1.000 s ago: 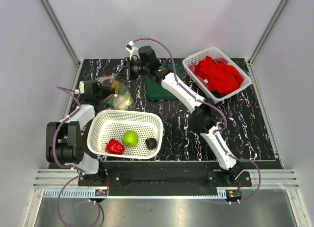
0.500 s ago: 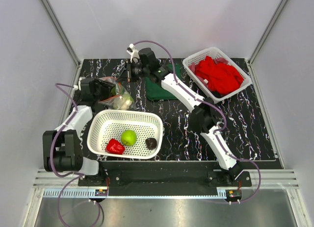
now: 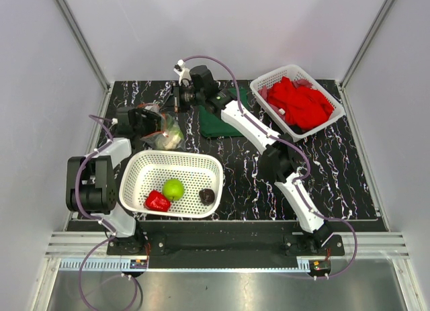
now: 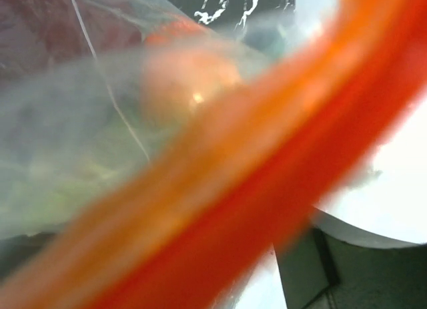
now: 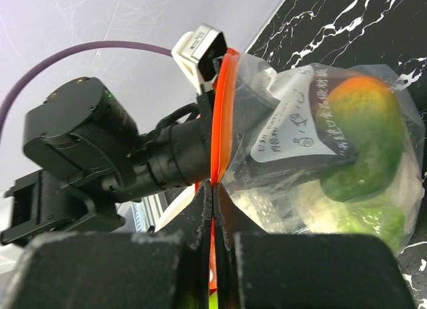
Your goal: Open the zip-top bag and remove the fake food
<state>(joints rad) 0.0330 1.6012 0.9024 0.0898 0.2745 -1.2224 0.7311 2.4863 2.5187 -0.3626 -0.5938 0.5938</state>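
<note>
The zip-top bag (image 3: 166,132) hangs at the back left of the table, just behind the near white basket. My right gripper (image 5: 215,185) is shut on its red-orange zip strip (image 5: 221,115) and holds it edge-on. Through the clear plastic by the white label (image 5: 301,132) show an orange-green mango (image 5: 363,112) and pale green fake food (image 5: 353,212). My left gripper (image 3: 148,118) sits in the bag's mouth. In the left wrist view the blurred zip strip (image 4: 233,189) fills the frame and hides the fingers. A red pepper (image 3: 158,201), green apple (image 3: 173,189) and dark piece (image 3: 207,196) lie in the basket.
The near white basket (image 3: 201,158) stands to the right of the left arm. A second white basket (image 3: 277,71) with red cloths (image 3: 299,101) is at the back right. A folded green cloth (image 3: 216,125) lies under the right arm. Grey walls close in both sides.
My left gripper has moved to the right, in through the bag's mouth, and its elbow has swung. The right gripper keeps its hold in place.
</note>
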